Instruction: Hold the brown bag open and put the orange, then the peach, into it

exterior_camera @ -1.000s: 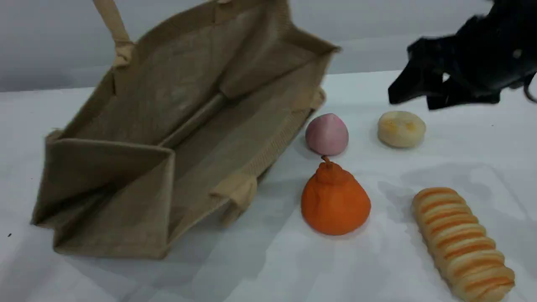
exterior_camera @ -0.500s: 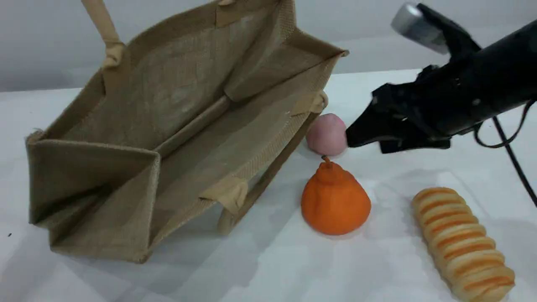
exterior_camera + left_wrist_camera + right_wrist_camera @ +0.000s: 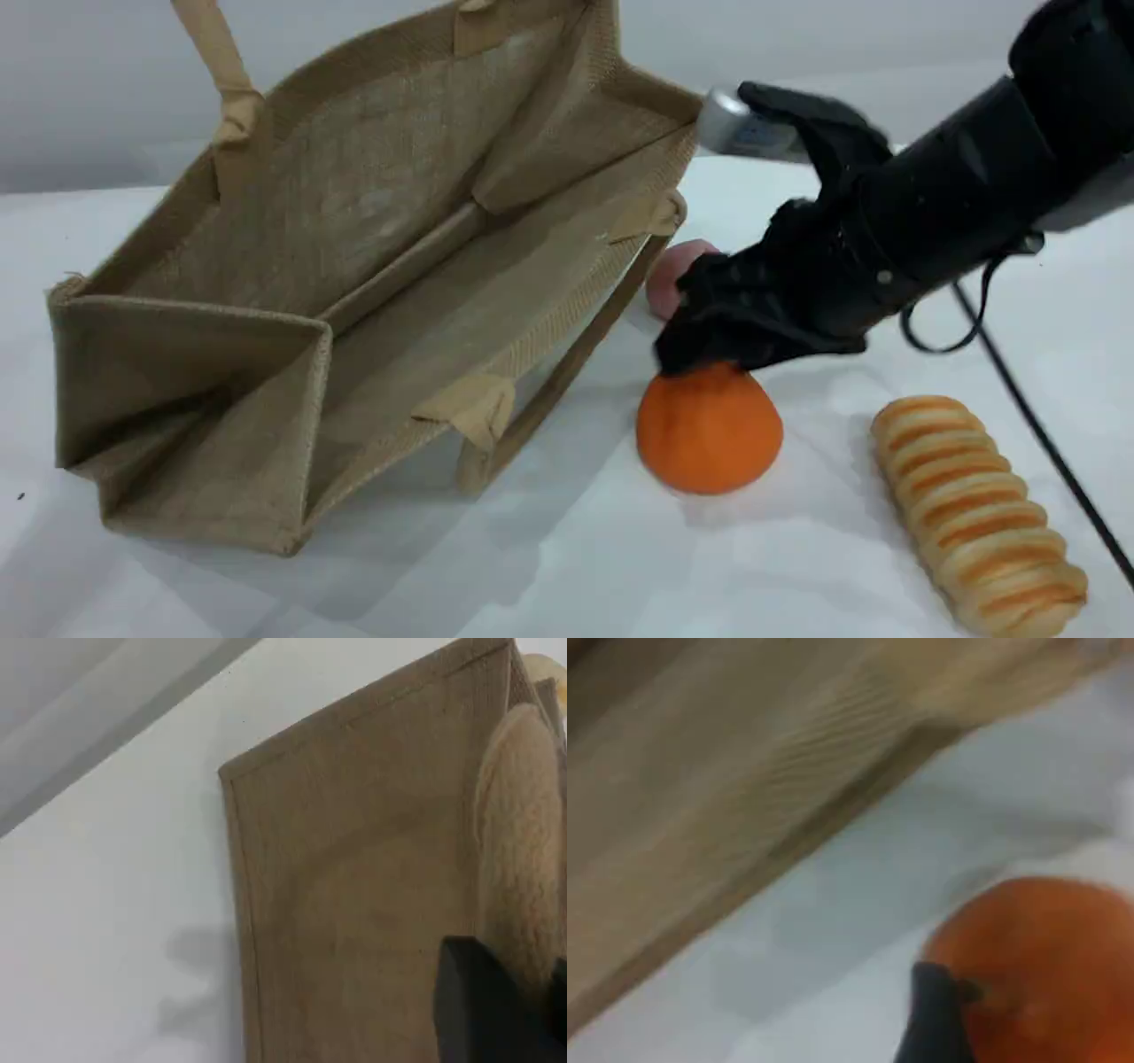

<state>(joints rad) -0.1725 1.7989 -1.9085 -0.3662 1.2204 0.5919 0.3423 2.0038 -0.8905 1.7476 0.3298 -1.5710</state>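
White cloth-like table (image 3: 567, 576) under a plain grey wall (image 3: 89, 97). The brown bag (image 3: 399, 266) leans with its mouth gaping, one handle (image 3: 217, 62) running off the top; the left gripper (image 3: 518, 1014), mostly cut off, pinches the brown bag there. The right gripper (image 3: 709, 346), jaws spread, straddles the orange (image 3: 709, 439), hiding its neck and half the peach (image 3: 669, 270)

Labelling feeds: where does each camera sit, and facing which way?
Scene view: fixed, slanting down over table, bag, orange; right arm enters top right.
Left wrist view: on left arm, facing bag's outside; left fingertip bottom right.
Right wrist view: on right arm, facing orange; right fingertip at bottom.
Scene and right wrist views share the orange.
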